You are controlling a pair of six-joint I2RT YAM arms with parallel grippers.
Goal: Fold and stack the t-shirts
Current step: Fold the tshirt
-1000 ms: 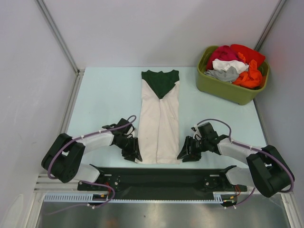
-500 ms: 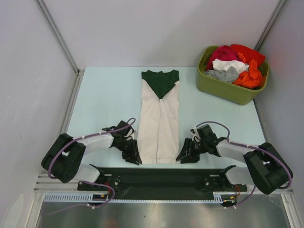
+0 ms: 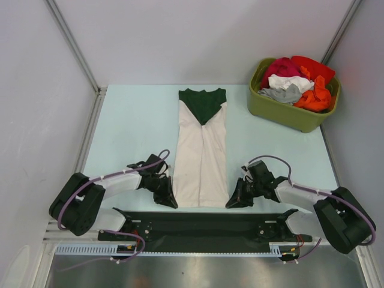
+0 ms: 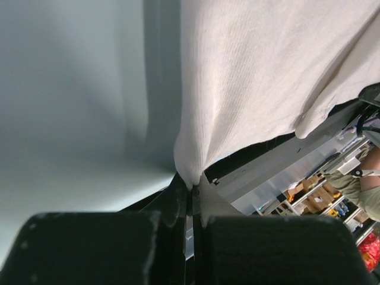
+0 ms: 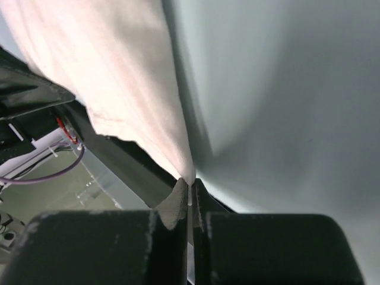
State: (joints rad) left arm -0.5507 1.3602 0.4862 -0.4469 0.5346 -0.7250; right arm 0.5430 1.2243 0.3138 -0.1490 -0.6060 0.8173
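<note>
Five items, big to small.

1. Table (image 3: 132, 132): pale blue top, inside walled booth.
2. T-shirt (image 3: 201, 162): cream-white w/ dark green at far (collar) end. Lies centre of table as a long narrow strip, sides folded in, running near to far. Near hem sits at table's near edge, between the two grippers.
3. Tub (image 3: 282, 114): olive-green, far right corner, well apart from shirt. Holds loose heap of garments (image 3: 297, 84) (red, orange, white, grey), prob. more to fold.
4. Left gripper (image 3: 170, 201): low at shirt's near left corner. Wrist view shows jaws clamped tight on a pinch of cream cloth.
5. Right gripper (image 3: 233, 203): mirror posn at near right corner, likewise pinched on the hem corner.

Step in hand (judgement): near hem grasped, ready to carry toward far end for the crosswise fold.
- Lift both corners together, same height.
- Keep hem taut betw. grippers, no sag.
- Travel straight along the strip and lay hem square, edges aligned.
- Let go only once cloth rests flat.

Risk: thin pinch may slip, or catch top layer only.
</note>
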